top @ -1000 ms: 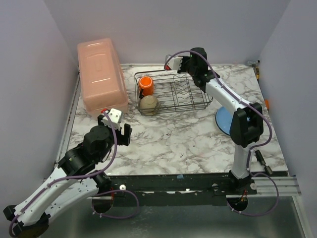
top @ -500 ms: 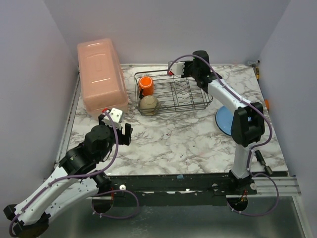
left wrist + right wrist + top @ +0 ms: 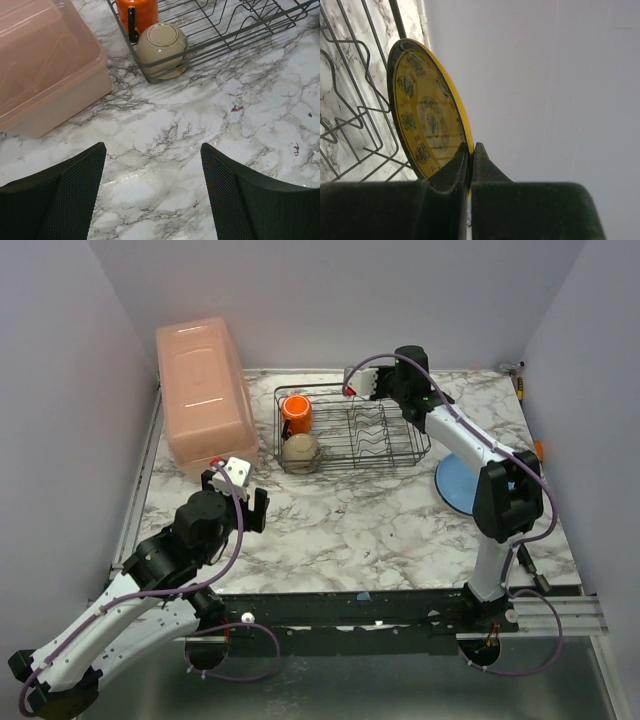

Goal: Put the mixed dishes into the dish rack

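Yellow plate (image 3: 427,117) pinched at thin rim by right gripper (image 3: 470,150), upright above far side of rack (image 3: 350,125). Risk: shallow grip, plate swivels or slips, clatters on rack or drops outside. Alignment over rack hard to judge. Left gripper (image 3: 152,150) fingers wide, empty, over table (image 3: 175,130). Mug (image 3: 137,12), bowl (image 3: 161,50) in rack.

Dish rack (image 3: 385,436) at 12 o'clock holds orange mug (image 3: 295,412) and small bowl (image 3: 300,449); light-blue plate (image 3: 450,486) lies at 3 o'clock.

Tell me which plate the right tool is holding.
The small yellow plate with the dark patterned face, pinched by its rim in the right tool beside the dish rack. The light-blue plate lies flat on the table, ungripped.
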`<state>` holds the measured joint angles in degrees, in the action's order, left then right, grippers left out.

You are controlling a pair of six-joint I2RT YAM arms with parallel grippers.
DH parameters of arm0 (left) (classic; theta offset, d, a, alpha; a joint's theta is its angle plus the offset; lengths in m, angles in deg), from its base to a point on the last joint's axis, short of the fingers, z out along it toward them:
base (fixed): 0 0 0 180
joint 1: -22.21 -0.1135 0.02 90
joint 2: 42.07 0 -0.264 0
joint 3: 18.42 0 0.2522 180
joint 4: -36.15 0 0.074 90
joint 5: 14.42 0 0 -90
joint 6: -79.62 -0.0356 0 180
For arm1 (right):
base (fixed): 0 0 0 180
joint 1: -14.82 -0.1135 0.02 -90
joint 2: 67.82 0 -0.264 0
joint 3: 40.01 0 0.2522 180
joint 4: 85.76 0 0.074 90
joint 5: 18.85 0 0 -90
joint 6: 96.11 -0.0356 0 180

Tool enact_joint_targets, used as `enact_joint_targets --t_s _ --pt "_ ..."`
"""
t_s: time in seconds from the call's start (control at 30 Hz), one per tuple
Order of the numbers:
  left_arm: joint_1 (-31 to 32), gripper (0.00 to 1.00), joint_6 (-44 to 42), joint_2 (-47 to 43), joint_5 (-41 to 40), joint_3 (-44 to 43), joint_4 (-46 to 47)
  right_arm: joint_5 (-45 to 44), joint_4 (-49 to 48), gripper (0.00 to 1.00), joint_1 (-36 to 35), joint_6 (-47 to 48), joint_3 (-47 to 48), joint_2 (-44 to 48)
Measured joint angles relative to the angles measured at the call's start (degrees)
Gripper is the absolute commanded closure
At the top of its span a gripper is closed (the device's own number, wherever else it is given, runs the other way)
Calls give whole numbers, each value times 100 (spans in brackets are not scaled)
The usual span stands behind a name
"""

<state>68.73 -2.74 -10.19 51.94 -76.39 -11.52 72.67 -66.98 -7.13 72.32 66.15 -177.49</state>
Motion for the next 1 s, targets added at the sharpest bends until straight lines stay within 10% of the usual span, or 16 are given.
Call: enact_joint_targets --t_s 1.0 --pt "0 23 0 17 2 0 2 262 105 100 0 -190 -262 350"
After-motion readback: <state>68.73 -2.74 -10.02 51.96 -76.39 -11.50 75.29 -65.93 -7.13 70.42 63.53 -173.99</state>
